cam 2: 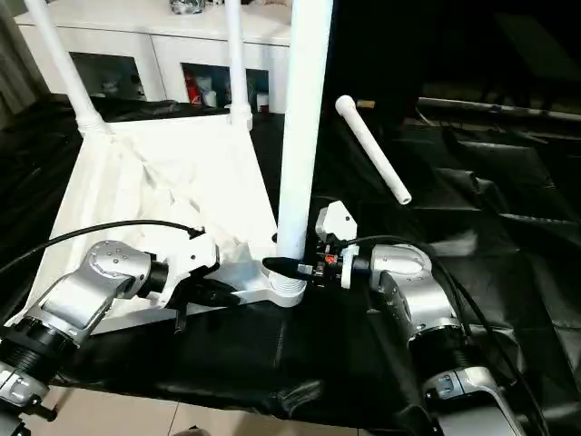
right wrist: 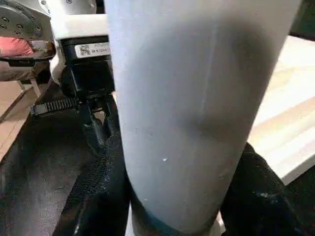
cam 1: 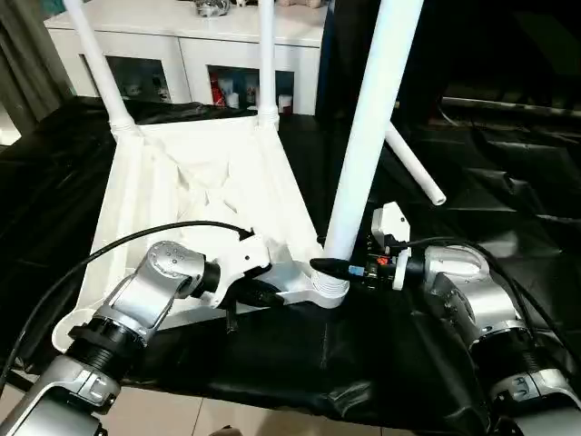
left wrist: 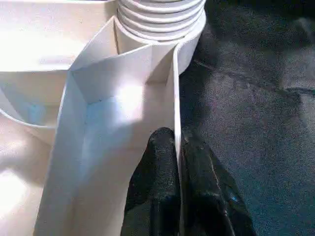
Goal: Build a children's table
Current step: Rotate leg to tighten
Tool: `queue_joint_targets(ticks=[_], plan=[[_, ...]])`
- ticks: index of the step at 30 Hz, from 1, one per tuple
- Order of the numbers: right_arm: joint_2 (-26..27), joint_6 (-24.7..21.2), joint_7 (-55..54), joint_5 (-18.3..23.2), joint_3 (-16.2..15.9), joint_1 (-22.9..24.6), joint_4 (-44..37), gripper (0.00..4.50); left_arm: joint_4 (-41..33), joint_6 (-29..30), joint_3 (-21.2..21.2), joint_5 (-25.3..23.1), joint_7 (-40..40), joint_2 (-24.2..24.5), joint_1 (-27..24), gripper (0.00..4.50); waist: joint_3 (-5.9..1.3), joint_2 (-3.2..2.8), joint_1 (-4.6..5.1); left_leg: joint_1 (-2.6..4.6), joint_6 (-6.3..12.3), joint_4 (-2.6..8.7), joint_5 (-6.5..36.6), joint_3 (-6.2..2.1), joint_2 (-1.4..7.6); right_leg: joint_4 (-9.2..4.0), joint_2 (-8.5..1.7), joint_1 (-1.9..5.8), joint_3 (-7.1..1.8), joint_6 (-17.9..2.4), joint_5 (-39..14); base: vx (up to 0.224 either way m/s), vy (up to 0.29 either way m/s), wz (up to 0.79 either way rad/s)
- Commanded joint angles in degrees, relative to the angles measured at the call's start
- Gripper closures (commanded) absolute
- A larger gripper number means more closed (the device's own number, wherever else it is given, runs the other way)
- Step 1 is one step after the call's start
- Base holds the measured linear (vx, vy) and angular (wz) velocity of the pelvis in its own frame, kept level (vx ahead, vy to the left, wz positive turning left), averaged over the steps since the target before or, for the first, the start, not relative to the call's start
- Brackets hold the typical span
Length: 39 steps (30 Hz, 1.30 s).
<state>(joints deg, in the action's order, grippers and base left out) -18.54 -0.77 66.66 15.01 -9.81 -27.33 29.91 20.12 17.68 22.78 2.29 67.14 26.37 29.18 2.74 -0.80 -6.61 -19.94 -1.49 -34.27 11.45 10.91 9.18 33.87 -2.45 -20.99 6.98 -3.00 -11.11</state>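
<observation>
The white plastic rectangular tabletop point(cam 1: 195, 195) lies ribbed side up on the black-draped bench point(cam 1: 381, 354). The left tool point(left wrist: 176, 162) pinches the tabletop's thin rim wall between its black fingers, just beside the near corner socket point(cam 1: 329, 292). In that socket stands a long white tubular leg point(cam 1: 368, 127), which the right tool point(cam 1: 338, 267) clasps low down. Two more legs point(cam 1: 100, 64) rise from the far corners, seemingly seated. A fourth leg point(cam 2: 372, 150) lies beyond the socket.
</observation>
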Motion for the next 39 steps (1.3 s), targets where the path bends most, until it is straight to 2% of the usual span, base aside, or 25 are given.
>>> queue_joint_targets(ticks=[1,3,4,6,7,8,9,10,11,12,13,14,15,16,17,18,19,20,21,22,24,25,29,35,39], plan=[[-0.13,-2.36,-6.34,-7.36,-2.56,2.4,9.27,2.62,-1.53,-2.09,-0.91,1.15,0.01,-2.65,2.62,4.5,-2.59,-0.76,0.14,1.09,1.05,4.6,16.32,-2.91,5.59,-6.14,-8.31,1.45,-4.87,-6.16,-25.5,0.0,0.0,0.0],[1.03,-1.88,-14.04,-8.88,-1.32,0.54,13.48,2.62,1.25,-1.25,-2.18,0.32,-4.47,-4.46,3.89,4.5,-1.99,-0.7,0.71,1.45,0.12,4.61,19.05,-3.08,5.3,-6.75,-8.29,1.09,-4.41,-5.55,-30.11,0.0,0.0,0.0],[1.56,-2.07,-17.37,-9.22,-0.67,-0.26,15.26,2.62,2.26,-0.53,-2.64,0.18,-6.08,-5.18,4.44,4.5,-1.79,-0.4,1.1,1.89,-0.49,4.41,21.62,-3.28,4.85,-7.46,-8.42,1.08,-3.83,-3.64,-35.8,0.0,0.0,0.0],[2.14,-2.88,-20.0,-8.96,0.21,-0.99,16.78,2.62,3.03,0.04,-2.94,0.17,-7.08,-5.79,4.91,4.5,-1.57,-0.63,1.53,2.46,-0.74,4.19,23.93,-3.49,4.72,-8.26,-8.59,0.84,-3.29,-1.86,-39.92,0.0,0.0,0.0],[3.55,-4.41,-25.81,-8.4,2.04,-2.66,20.08,2.62,4.98,1.68,-3.88,0.23,-9.98,-7.62,6.26,4.5,-1.47,-0.99,2.54,2.89,-1.22,4.36,27.64,-3.91,4.97,-8.93,-8.33,1.07,-2.02,-0.03,-40.96,0.0,0.0,0.0],[4.45,-5.13,-29.35,-8.15,2.98,-3.71,21.89,2.62,6.19,2.72,-4.57,0.35,-11.98,-8.96,7.14,4.5,-1.24,-1.09,3.07,3.3,-1.6,4.4,29.91,-4.15,5.18,-9.39,-8.08,0.85,-1.1,0.3,-40.57,0.0,0.0,0.0],[4.45,-5.13,-29.35,-8.15,2.98,-3.71,21.89,2.62,6.19,2.72,-4.57,0.35,-11.98,-8.96,7.14,4.5,-1.41,-1.5,3.98,3.02,-2.45,4.94,34.6,-5.02,5.68,-9.01,-7.73,1.88,0.58,1.37,-38.2,-0.024,0.053,-0.13],[6.3,-6.23,-36.57,-7.29,4.97,-5.93,25.2,2.62,8.22,5.17,-5.62,0.25,-15.97,-11.55,8.73,4.5,-1.51,-2.4,4.68,1.11,-3.6,7.13,40.04,-6.15,7.5,-5.33,-7.51,3.92,0.17,0.24,-30.42,-0.024,0.053,-0.13],[6.89,-6.53,-38.9,-6.9,5.66,-6.65,26.24,2.62,8.77,5.8,-5.82,0.06,-17.13,-12.3,9.14,4.5,-1.61,-2.57,4.77,0.05,-4.41,8.96,43.32,-6.66,8.51,-2.67,-7.01,4.8,-0.72,-0.94,-25.01,-0.067,0.037,-0.17],[7.78,-6.67,-43.05,-6.14,6.99,-7.93,28.16,2.62,9.92,7.14,-6.29,-0.63,-19.83,-13.68,10.04,4.5,-1.68,-2.43,4.69,-0.25,-5.15,10.04,45.48,-6.65,8.91,-0.41,-6.63,4.84,-1.57,-1.83,-19.8,-0.078,0.009,-0.03],[8.74,-6.73,-47.59,-5.35,8.45,-9.33,30.28,2.62,11.2,8.59,-6.83,-1.42,-22.87,-15.22,11.03,4.5,-1.49,-0.26,4.98,1.98,-6.11,8.36,44.58,-4.22,5.72,-3.26,-6.96,1.49,-3.22,-3.92,-25.08,-0.078,0.009,-0.03],[9.46,-6.58,-52.07,-4.83,9.62,-10.44,32.01,2.62,12.16,10.13,-7.54,-1.82,-25.98,-16.89,11.95,4.5,-1.01,0.31,4.33,4.33,-5.79,4.87,39.47,-3.91,3.51,-7.38,-8.87,-1.38,-3.16,-2.59,-38.28,0.0,0.0,0.0],[10.32,-6.1,-55.97,-4.15,10.83,-11.57,33.73,2.62,13.13,11.35,-8.44,-1.91,-29.1,-18.76,12.96,4.5,-0.58,2.03,4.32,7.14,-1.4,-4.15,20.52,-1.92,-0.73,-13.21,-11.0,-4.18,-1.34,2.17,-57.31,0.0,0.0,0.0],[10.76,-5.67,-57.91,-4.18,11.14,-12.13,34.47,2.62,13.38,11.85,-8.82,-1.86,-30.47,-19.74,13.41,4.5,-0.63,1.66,3.94,4.01,0.3,-3.49,14.62,-2.15,-0.47,-12.41,-12.1,-0.7,-1.51,3.92,-58.22,0.0,0.0,0.0],[11.25,-5.18,-60.11,-4.23,11.47,-12.77,35.3,2.62,13.64,12.42,-9.25,-1.79,-32.02,-20.85,13.92,4.5,-1.93,0.58,3.16,-2.04,0.63,0.53,9.75,-3.7,1.74,-8.91,-11.63,5.5,-0.04,7.02,-47.6,0.05,0.035,-0.44],[11.63,-4.78,-61.72,-4.3,11.68,-13.24,35.93,2.62,13.8,12.82,-9.56,-1.74,-33.13,-21.66,14.26,4.5,-2.37,-0.51,2.64,-1.47,0.69,2.69,10.63,-4.93,3.26,-8.55,-10.1,4.66,0.01,6.94,-40.31,0.073,0.052,-0.29],[12.63,-4.0,-63.89,-4.47,11.92,-14.33,37.08,2.62,13.68,13.89,-9.93,-1.64,-34.96,-23.14,14.83,4.5,-3.54,-1.54,3.83,-0.73,-0.52,4.37,12.58,-6.91,7.18,-4.9,-9.31,3.55,-0.2,-0.26,-15.13,0.073,0.052,-0.29],[13.21,-3.75,-64.73,-4.62,11.91,-14.94,37.49,2.62,13.17,14.59,-9.99,-1.74,-35.88,-23.8,14.94,4.5,-3.46,-1.49,3.87,-0.86,-0.63,4.62,12.83,-6.81,7.33,-4.29,-9.21,3.39,-0.55,-2.42,-10.15,0.0,0.0,0.0],[13.77,-3.58,-65.13,-4.74,12.02,-15.55,38.04,2.62,12.91,15.17,-10.08,-1.75,-36.73,-24.24,15.07,4.5,-3.02,-0.77,4.1,-0.14,-1.24,4.66,16.39,-5.89,6.56,-4.9,-9.48,2.55,-0.98,-5.38,-10.38,0.0,0.0,0.0],[14.31,-3.53,-65.23,-4.62,12.26,-16.05,38.46,2.62,12.6,15.6,-10.01,-1.8,-37.08,-24.47,15.06,4.5,-2.39,-0.32,4.16,0.69,-1.88,4.19,21.19,-4.92,5.15,-6.54,-9.94,1.88,-1.02,-5.96,-20.48,0.0,0.0,0.0],[14.86,-3.39,-65.6,-5.14,12.06,-16.84,39.2,2.62,12.36,16.06,-10.13,-1.96,-37.31,-24.68,15.01,4.5,-2.19,-0.31,4.11,1.09,-1.51,3.63,22.07,-4.62,4.25,-7.84,-10.26,1.86,-0.47,-4.29,-29.7,0.0,0.0,0.0],[15.1,-3.14,-65.64,-5.54,11.74,-17.33,39.55,2.62,12.27,16.27,-10.15,-2.22,-37.19,-24.56,14.86,4.5,-2.26,-0.3,4.04,0.86,-0.82,3.75,20.37,-4.71,4.39,-8.52,-10.05,1.89,-0.14,-1.63,-32.91,0.0,0.0,0.0],[15.48,-2.59,-66.21,-5.5,12.14,-18.13,40.23,2.62,12.84,16.3,-10.28,-2.56,-37.54,-24.26,14.86,4.5,-2.35,-0.5,4.33,0.59,-1.06,4.36,21.07,-5.08,5.07,-8.08,-9.67,1.72,-0.14,-1.23,-29.78,0.0,0.0,0.0],[15.48,-2.19,-65.17,-6.2,12.2,-18.87,41.47,2.62,12.85,16.63,-10.58,-2.44,-37.83,-24.22,14.96,4.5,-2.57,-0.38,4.19,0.15,-0.72,4.56,18.26,-4.95,5.39,-7.31,-9.97,1.88,-0.82,-3.78,-24.88,0.0,0.0,0.0],[15.36,-2.36,-64.02,-7.58,10.88,-19.12,41.8,2.62,12.17,16.92,-10.22,-2.47,-37.16,-24.2,14.41,4.5,-2.43,-0.32,4.12,0.26,-0.51,4.57,17.93,-4.72,5.32,-7.4,-9.99,1.82,-0.85,-4.13,-25.73,0.0,0.0,0.0]])
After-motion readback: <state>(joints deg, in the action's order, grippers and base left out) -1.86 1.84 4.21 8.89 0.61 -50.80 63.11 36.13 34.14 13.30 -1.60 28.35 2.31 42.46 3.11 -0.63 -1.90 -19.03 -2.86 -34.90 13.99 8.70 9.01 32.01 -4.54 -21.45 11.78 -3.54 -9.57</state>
